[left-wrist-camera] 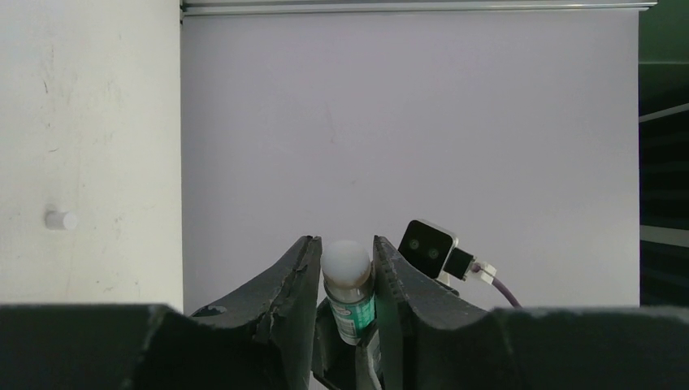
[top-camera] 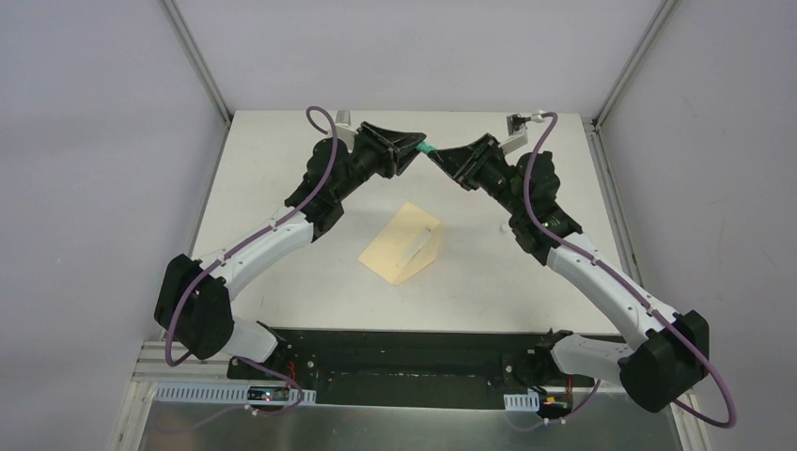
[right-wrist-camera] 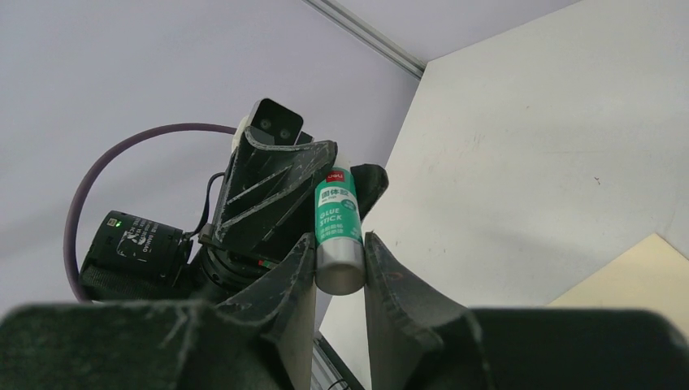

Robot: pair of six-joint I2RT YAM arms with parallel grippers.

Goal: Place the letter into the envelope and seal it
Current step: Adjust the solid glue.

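Above the back of the table, a green-and-white glue stick (top-camera: 425,149) hangs between my two grippers. My left gripper (left-wrist-camera: 347,252) is slightly open around its rounded white end, and the green label (left-wrist-camera: 354,313) shows below. My right gripper (right-wrist-camera: 340,244) is shut on its silver base, with the glue stick's label (right-wrist-camera: 336,213) above the fingers. The yellow-tan envelope (top-camera: 399,246) lies flat mid-table, nearer the arm bases than both grippers, and a pale strip (top-camera: 420,246) crosses it. One corner of the envelope (right-wrist-camera: 642,276) shows in the right wrist view. The letter is hidden; I cannot pick it out from the envelope.
A small white cylinder (left-wrist-camera: 59,219) lies on the white table (top-camera: 526,282) in the left wrist view. Grey walls and aluminium posts (top-camera: 202,66) close in the table's back and sides. The arm bases stand along a black rail (top-camera: 404,352) at the near edge.
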